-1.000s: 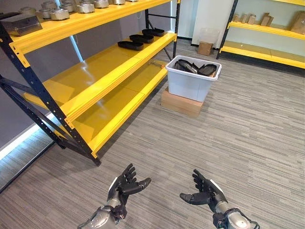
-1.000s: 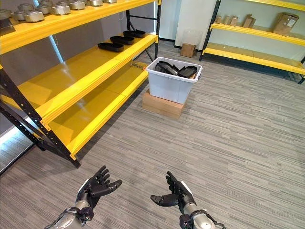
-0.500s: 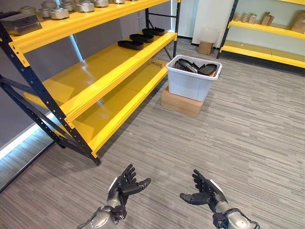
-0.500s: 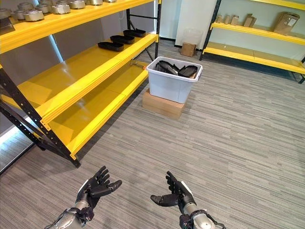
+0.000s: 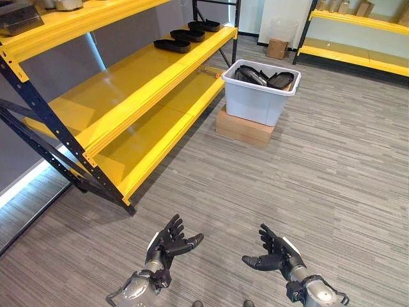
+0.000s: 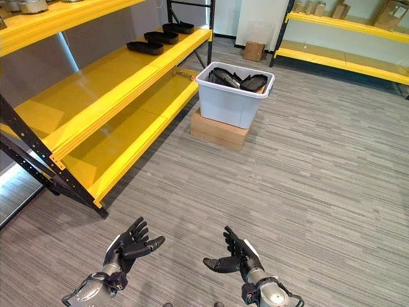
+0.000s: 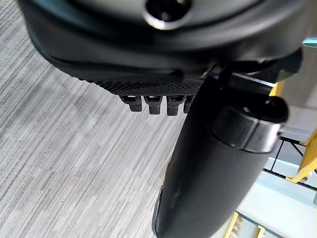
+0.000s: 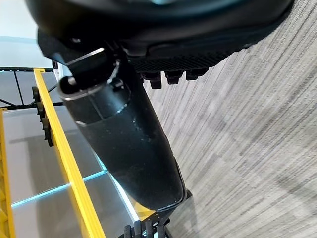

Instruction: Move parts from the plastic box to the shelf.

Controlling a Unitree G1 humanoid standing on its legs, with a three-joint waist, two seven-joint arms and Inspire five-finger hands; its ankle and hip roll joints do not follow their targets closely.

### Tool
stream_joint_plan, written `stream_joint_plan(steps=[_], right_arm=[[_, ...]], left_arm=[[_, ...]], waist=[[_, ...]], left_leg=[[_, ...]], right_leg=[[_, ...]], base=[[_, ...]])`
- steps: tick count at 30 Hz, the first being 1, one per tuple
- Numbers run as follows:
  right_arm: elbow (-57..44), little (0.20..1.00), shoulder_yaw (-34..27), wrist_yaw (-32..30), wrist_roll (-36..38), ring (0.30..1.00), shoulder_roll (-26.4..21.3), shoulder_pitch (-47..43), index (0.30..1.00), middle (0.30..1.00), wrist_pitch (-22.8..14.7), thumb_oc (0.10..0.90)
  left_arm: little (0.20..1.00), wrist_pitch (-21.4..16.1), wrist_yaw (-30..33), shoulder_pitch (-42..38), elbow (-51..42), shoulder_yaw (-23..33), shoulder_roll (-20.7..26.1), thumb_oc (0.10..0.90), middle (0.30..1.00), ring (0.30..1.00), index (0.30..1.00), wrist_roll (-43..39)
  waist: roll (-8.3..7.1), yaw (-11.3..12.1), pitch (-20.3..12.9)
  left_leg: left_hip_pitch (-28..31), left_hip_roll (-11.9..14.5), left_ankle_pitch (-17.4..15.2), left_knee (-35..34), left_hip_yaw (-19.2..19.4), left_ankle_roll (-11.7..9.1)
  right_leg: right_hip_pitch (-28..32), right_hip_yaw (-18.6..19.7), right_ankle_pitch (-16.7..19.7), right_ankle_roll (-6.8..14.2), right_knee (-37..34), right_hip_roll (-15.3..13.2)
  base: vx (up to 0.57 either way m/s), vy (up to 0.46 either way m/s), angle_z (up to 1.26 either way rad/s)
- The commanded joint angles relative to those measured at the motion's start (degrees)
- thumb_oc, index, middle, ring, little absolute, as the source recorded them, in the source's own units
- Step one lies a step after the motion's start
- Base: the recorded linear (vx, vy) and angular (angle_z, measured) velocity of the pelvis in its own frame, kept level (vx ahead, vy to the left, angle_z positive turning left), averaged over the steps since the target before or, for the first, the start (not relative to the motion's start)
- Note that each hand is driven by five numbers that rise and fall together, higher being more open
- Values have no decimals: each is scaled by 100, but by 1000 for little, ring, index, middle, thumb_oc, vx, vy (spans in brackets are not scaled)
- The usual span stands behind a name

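A white plastic box [image 5: 261, 102] stands on a cardboard carton [image 5: 243, 128] far ahead, beside the yellow shelf [image 5: 121, 83]. Several black parts [image 5: 265, 78] lie in the box. Three black parts [image 5: 185, 37] rest at the far end of the shelf's middle level. My left hand [image 5: 165, 247] and right hand [image 5: 276, 255] hover high above the carpet near me, both open and empty, palms facing each other. The box is well beyond reach of either hand.
The shelf's dark upright [image 5: 57, 131] and foot [image 5: 128, 210] stand to my front left. A second yellow shelf [image 5: 358, 57] runs along the back right wall, with a small carton [image 5: 277, 48] on the floor by it. Grey carpet [image 5: 307, 185] lies between me and the box.
The whole picture has shifted: the camera moved forward and tipped down, so box and shelf look a little nearer. Both hands stay open in the same pose.
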Motion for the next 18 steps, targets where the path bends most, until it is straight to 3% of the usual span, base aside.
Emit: stream_joint_plan(steps=[1,2,4,5,6,8,9,12,15,18], right_arm=[[-284,1000,-134,1,202,1000,11,-385,1000,1000,-486,900],[-315,1000,-130,24,133,1000,26,-285,1000,1000,-468,900],[-316,1000,-130,24,133,1000,25,-284,1000,1000,-467,900],[-318,1000,-139,0,77,1000,12,-271,1000,1000,-466,900],[-323,1000,-164,-10,72,1000,16,-235,1000,1000,-478,900],[-341,1000,-195,10,119,1000,-6,-184,1000,1000,-471,900],[-337,1000,-208,24,187,1000,-9,-176,1000,1000,-471,900],[-357,1000,-241,21,245,1000,-7,-115,1000,1000,-478,900],[-340,1000,-294,9,291,1000,-11,-93,1000,1000,-491,900],[-383,1000,-338,8,233,1000,-56,-87,1000,1000,-499,900]], left_arm=[[1000,-417,-60,-434,-306,184,80,900,1000,1000,1000,-112],[1000,-390,-56,-410,-369,170,54,900,1000,1000,1000,-79],[1000,-389,-55,-409,-370,170,54,900,1000,1000,1000,-78],[1000,-382,-105,-458,-389,126,52,900,1000,1000,1000,-68],[1000,-380,-114,-461,-392,115,37,900,1000,1000,1000,-89],[1000,-359,-167,-456,-361,90,23,900,1000,1000,1000,-109],[1000,-345,-172,-486,-327,69,12,900,1000,1000,1000,-88],[1000,-345,-185,-498,-310,73,-10,900,1000,1000,1000,-58],[1000,-361,-194,-518,-247,89,-83,900,1000,1000,1000,-54],[1000,-371,-198,-538,-202,136,-170,900,1000,1000,1000,-73]], waist=[[-124,-66,13],[-52,-107,121],[-63,-94,119],[52,-136,338],[109,-133,361],[163,-262,368],[145,-360,404],[107,-446,393],[34,-551,312],[-17,-662,218]], left_leg=[[-321,5,-1201,1389,-402,135],[-171,-157,-1280,1414,-405,298],[-176,-170,-1284,1419,-388,304],[22,-277,-1344,1419,-336,424],[106,-306,-1409,1430,-284,461],[373,-355,-1484,1310,-338,454],[550,-440,-1526,1257,-457,427],[766,-516,-1598,1144,-521,392],[1079,-589,-1712,1038,-610,275],[1350,-597,-1772,1085,-692,138]], right_leg=[[-555,316,525,465,1637,-992],[-984,427,1123,409,2530,-1087],[-1011,456,1114,417,2559,-1096],[-1444,340,1385,409,3279,-1267],[-1640,74,1255,413,3479,-1494],[-1865,0,1035,414,3581,-1356],[-2004,-45,829,392,3110,-995],[-2070,-292,831,418,2529,-874],[-2001,-867,942,453,1264,-749],[-1967,-1137,1110,468,428,-479]], base=[[59,387,20],[55,298,16],[21,224,23],[61,327,28],[136,380,18],[230,143,0],[194,49,2],[194,5,24],[246,-56,28],[286,-77,31]])
